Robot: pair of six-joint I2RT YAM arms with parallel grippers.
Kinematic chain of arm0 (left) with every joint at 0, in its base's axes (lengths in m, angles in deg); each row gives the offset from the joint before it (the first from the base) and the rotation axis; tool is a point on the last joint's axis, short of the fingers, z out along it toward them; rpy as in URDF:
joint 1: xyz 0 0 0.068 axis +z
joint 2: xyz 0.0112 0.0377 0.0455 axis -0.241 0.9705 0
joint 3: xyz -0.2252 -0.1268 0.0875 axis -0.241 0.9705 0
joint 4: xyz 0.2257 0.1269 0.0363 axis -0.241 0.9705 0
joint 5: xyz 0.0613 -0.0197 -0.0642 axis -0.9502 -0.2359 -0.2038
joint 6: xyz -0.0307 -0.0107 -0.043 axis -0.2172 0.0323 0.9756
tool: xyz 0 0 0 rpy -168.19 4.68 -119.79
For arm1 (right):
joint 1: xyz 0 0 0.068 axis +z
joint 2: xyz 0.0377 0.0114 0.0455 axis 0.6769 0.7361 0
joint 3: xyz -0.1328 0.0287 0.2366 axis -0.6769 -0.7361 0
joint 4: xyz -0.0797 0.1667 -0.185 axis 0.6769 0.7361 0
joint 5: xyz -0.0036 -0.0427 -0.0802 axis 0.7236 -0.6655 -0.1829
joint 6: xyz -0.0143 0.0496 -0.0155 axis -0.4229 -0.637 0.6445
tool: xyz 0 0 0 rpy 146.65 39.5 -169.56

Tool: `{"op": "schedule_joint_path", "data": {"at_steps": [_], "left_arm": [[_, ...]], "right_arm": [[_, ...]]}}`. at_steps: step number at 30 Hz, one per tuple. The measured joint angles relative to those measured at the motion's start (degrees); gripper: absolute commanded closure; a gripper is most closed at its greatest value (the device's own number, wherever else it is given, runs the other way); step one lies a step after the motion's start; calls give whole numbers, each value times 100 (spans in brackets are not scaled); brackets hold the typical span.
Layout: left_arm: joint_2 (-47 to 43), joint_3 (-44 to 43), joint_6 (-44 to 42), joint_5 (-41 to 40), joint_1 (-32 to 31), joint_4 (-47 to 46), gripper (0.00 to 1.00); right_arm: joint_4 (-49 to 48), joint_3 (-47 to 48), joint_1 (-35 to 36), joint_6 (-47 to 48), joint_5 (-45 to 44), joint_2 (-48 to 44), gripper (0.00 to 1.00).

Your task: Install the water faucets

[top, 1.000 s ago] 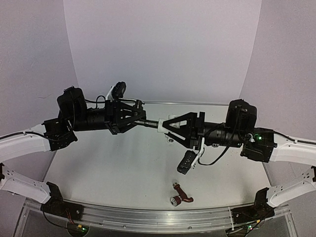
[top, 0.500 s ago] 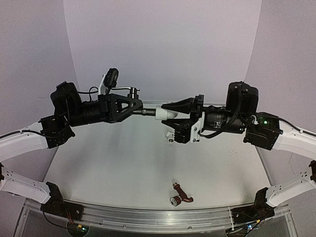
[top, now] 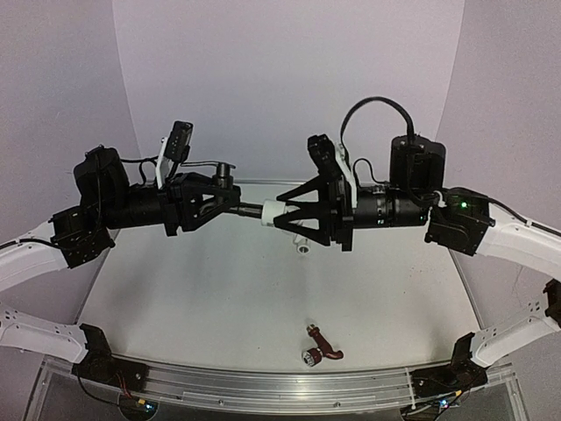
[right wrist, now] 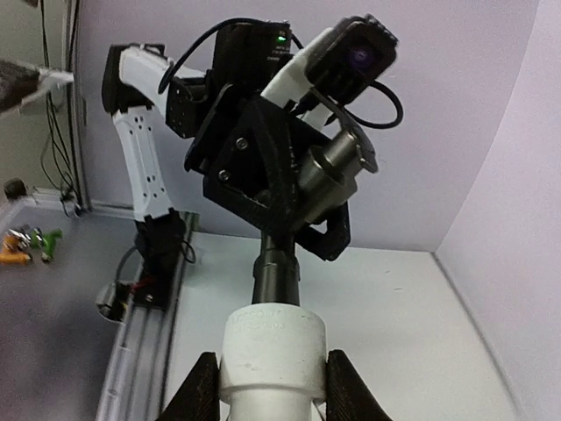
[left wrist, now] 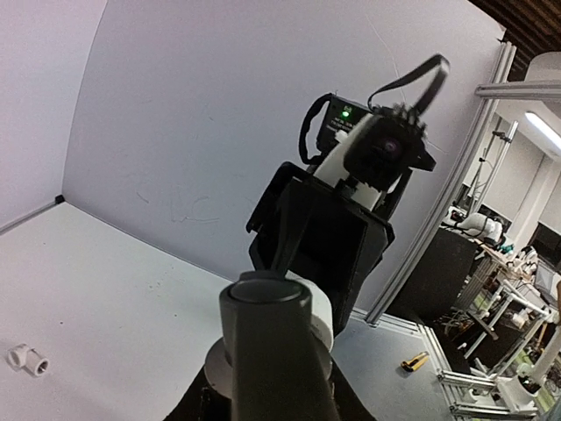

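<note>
White pipe fitting (top: 270,210) and dark grey faucet (top: 250,209) meet end to end in mid-air, level, well above the surface (top: 175,298).

Top view: the left fingers (top: 223,195) are closed on the dark grey faucet, its round knob standing upward. The right fingers (top: 302,191) are closed on the pipe fitting from the opposite side. The faucet's stem reaches the fitting's open mouth; how deep it sits inside cannot be told. A loose elbow fitting (top: 302,246) lies on the surface below the joint. The reddish-brown faucet (top: 323,347) lies alone near the front edge, silvery end away from the rail, well apart from both arms.

Left wrist view: the dark grey faucet (left wrist: 267,351) fills the foreground, its own fingers hidden beneath it. The pipe fitting (left wrist: 323,309) sits just behind it, backed by the black right fingers (left wrist: 298,237). The loose elbow fitting (left wrist: 26,358) rests at lower left.

Right wrist view: the pipe fitting (right wrist: 272,346) is clamped between the right fingers (right wrist: 203,390), mouth outward. The dark stem (right wrist: 277,263) rises from that mouth to the left fingers (right wrist: 254,175).
</note>
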Motion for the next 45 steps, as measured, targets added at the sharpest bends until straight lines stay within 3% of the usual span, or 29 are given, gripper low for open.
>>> {"op": "schedule_joint_path", "data": {"at_steps": [6,8,11,14,17,19,25,32,36,45], "left_arm": [[-89,-85,-672,-381,-16,572,100],[-122,-87,-830,-439,-21,723,100],[-177,-111,-956,-522,-78,883,100],[-188,-193,-906,-683,-134,1094,100],[-181,-253,-582,-828,-143,1279,100],[-181,-268,-260,-892,-139,1288,100],[-166,-266,867,-831,-126,1003,100],[17,-100,2128,-747,-98,158,100],[75,93,2722,-747,-63,-137,100],[110,139,3430,-856,-50,-288,100]], "right_arm": [[-107,183,-585,-2516,1243,370,77],[-140,183,-662,-3052,1432,429,65],[-179,183,-703,-3644,1624,463,32],[-249,258,-748,-3821,1673,483,19],[-88,597,-854,-3487,1617,495,14],[119,890,-916,-2928,1460,496,13],[492,1021,-971,99,413,120,12],[463,126,-752,4203,-388,-569,11],[258,-472,-463,6038,-702,-792,10],[-1038,-1431,-138,8684,-1088,-840,10]]}}
